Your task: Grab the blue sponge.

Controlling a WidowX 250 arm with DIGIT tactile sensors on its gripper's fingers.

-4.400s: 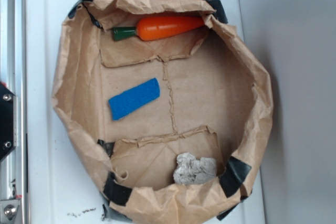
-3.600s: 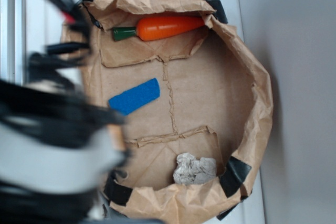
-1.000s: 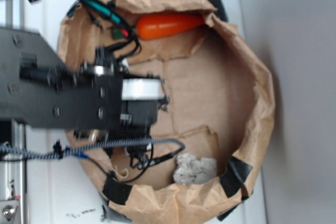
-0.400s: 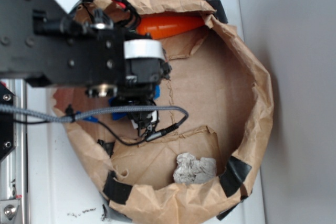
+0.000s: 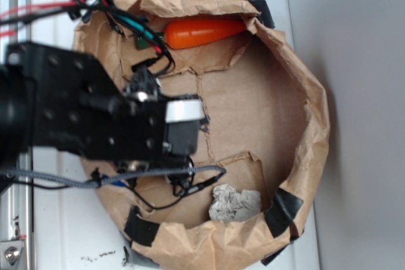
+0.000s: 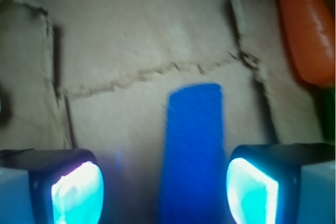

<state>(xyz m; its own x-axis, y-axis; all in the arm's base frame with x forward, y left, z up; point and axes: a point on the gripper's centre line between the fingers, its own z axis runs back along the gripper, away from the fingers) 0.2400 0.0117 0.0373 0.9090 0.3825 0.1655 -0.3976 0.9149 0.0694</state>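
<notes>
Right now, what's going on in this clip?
A robot arm is reaching into a shallow brown paper bag to pick up a blue sponge. The gripper is open, with one finger on each side of the sponge, which lies flat on the bag's floor; nothing is grasped yet. From above, the arm hides the sponge. A toy carrot lies at the bag's far edge, and a crumpled paper wad sits near the front.
</notes>
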